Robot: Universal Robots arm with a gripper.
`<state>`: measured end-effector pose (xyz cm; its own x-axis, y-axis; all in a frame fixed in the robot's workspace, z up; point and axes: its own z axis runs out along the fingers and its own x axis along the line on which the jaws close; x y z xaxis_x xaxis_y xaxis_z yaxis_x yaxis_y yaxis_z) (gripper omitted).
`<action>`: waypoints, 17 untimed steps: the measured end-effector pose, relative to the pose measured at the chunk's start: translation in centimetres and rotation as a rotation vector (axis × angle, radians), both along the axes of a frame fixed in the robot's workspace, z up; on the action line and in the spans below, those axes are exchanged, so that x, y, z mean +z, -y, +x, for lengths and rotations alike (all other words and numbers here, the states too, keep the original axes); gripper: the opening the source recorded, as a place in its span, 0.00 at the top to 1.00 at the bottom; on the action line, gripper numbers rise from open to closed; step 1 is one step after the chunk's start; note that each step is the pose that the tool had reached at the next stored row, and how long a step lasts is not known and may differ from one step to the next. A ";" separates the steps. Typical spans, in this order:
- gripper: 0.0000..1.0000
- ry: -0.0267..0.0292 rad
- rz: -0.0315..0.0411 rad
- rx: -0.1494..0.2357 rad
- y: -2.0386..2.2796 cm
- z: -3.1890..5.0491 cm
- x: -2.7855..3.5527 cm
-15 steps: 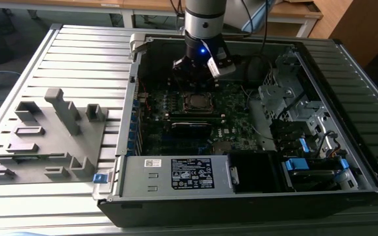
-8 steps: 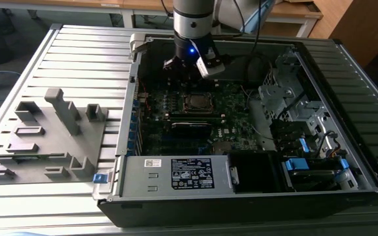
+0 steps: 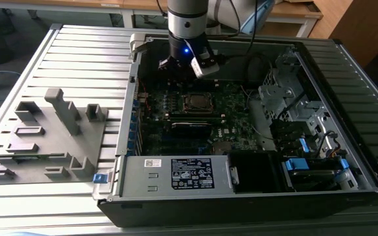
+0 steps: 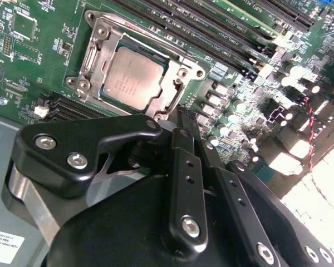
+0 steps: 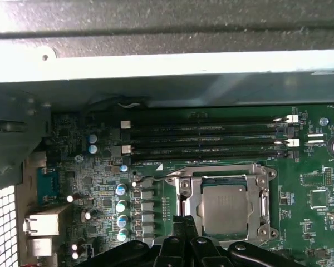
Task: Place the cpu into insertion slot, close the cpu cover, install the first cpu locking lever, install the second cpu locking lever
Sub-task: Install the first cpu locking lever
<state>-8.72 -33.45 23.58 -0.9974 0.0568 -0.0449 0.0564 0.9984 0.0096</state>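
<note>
At the near edge of the open computer case [image 3: 241, 206], the labelled power supply box [image 3: 175, 174] lies flat. A grey fixture block [image 3: 45, 137] sits on the slatted tabletop [image 3: 77, 54] at the exterior view's left. Farther in, on the green motherboard [image 3: 235, 113], the cpu [image 4: 134, 78] is seated in the insertion slot [image 5: 222, 181]. The cpu cover [image 4: 94, 55] lies flat around it, and the chip's grey top shows through the cut-out. My jaws are drawn together, tips meeting, with nothing gripped, at one corner of the cover. Contact there cannot be determined. My arm [image 3: 187, 19] stands over the far side of the case.
</note>
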 end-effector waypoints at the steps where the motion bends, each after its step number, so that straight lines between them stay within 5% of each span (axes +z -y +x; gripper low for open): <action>1: 0.89 -0.0001 0.0000 0.000 0.00 -0.01 0.03; 11: 0.89 -0.0001 0.0000 0.000 0.00 0.00 1.70; 17: 0.89 0.0001 0.0001 0.000 0.00 -0.11 1.83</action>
<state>-8.84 -33.46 25.41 -0.9974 0.0569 -0.0450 0.0565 0.9984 0.0096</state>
